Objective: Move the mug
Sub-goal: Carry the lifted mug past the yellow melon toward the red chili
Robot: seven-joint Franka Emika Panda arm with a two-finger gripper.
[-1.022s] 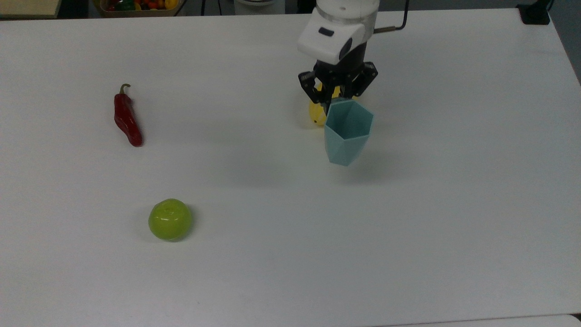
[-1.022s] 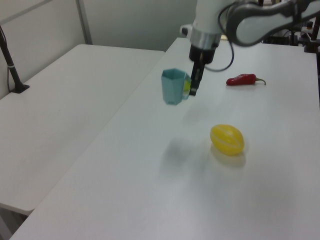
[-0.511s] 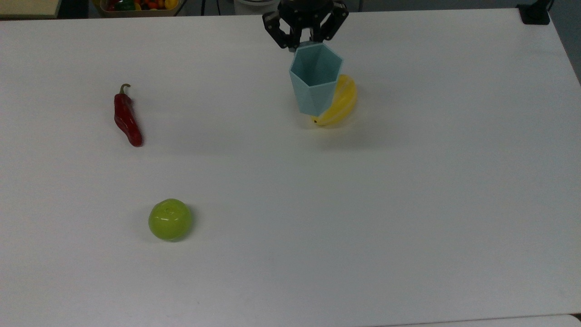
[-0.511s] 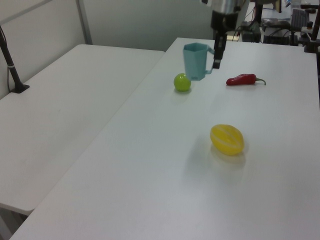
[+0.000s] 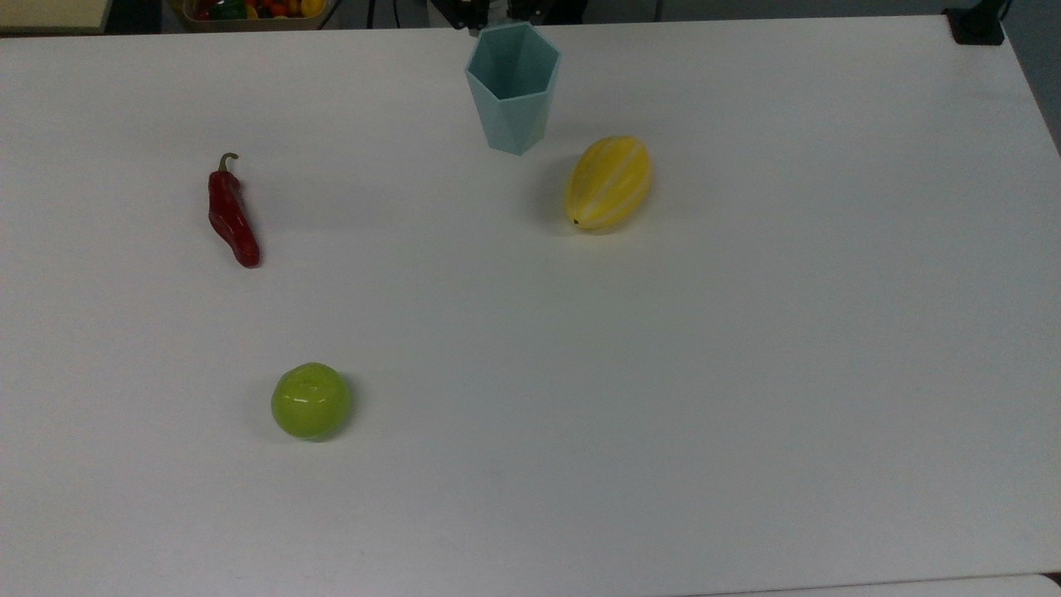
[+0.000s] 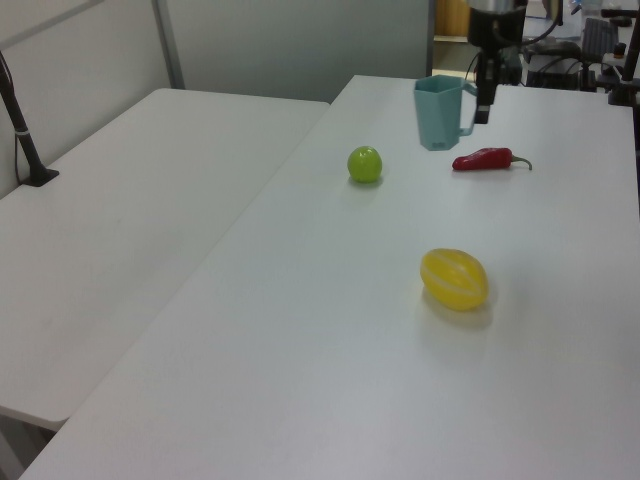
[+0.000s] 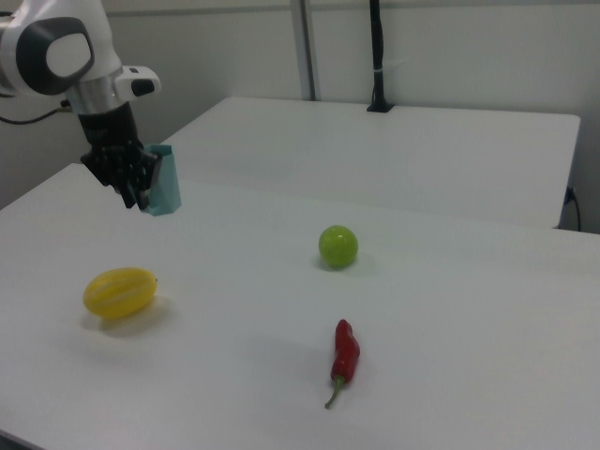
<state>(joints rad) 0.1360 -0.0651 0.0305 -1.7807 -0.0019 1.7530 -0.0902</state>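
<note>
Claw point(image 6: 483, 105) clamped on the mug's point(image 6: 437, 112) looped handle, cup lifted – pale teal, faceted sides, hexagonal rim

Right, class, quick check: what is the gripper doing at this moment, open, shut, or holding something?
Gripper: shut on the mug by its handle side, holding it upright, well above the table.

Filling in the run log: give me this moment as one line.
phase: carrying | gripper: shut on mug handle | mug: upright, off the table | untouched: melon, chili, green fruit
</note>
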